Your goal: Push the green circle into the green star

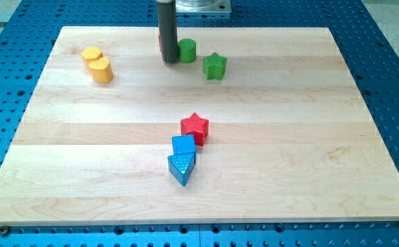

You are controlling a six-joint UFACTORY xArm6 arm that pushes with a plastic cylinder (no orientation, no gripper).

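Board: wooden board (268,171) on a blue table (384,41).
Tip: my tip (169,61), a bare rod with no claw to open or close, set down near the view's top.
Green circle: green circle (187,50) touching or just beside my tip, on its right in the view.
Green star: green star (214,66) near the circle, to the view's right and slightly lower, a gap between them.
Progress: contact apparently made; the push across the gap is left.
Others: yellow blocks (97,64), red star (195,127), blue blocks (182,159), well apart.
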